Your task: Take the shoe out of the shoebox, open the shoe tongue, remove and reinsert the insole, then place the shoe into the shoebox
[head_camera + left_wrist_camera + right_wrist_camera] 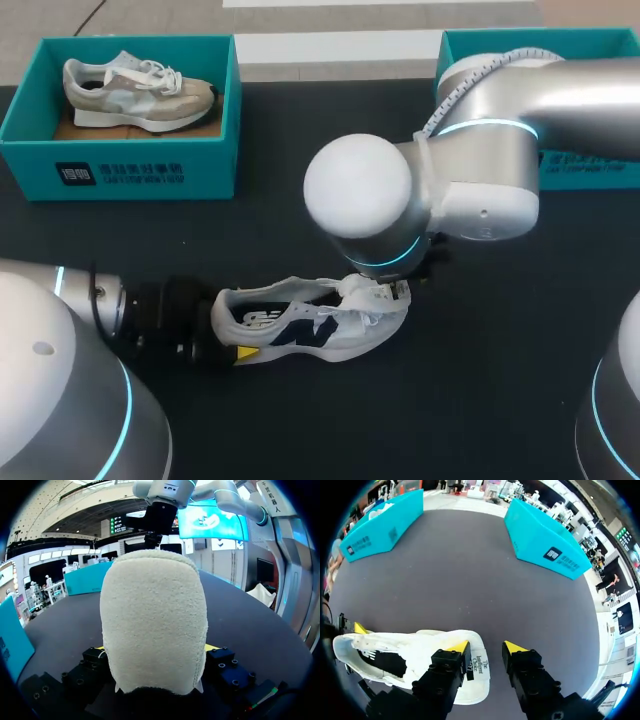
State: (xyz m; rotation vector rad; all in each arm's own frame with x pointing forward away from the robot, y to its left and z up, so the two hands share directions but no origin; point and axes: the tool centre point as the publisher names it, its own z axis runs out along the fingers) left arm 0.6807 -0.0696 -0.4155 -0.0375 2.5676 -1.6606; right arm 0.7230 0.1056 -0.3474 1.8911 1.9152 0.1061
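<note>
Left claw (157, 648) grips the shoe (310, 325) by its heel; right claw (486, 649) hangs released beside the tongue (477, 664).
Light, soft upper should buckle easily; I'd pinch the tongue near its tip.

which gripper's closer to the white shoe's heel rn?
Left. The left gripper is shut on the heel of the white shoe, one finger each side. The right gripper is open at the opposite end, one finger over the tongue, the other beside the shoe.

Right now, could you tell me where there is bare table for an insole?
Bare table lies past the toe of the white sneaker, and between the left shoebox and the right shoebox. Crowded at the sneaker, where the left claw and right claw meet.
</note>
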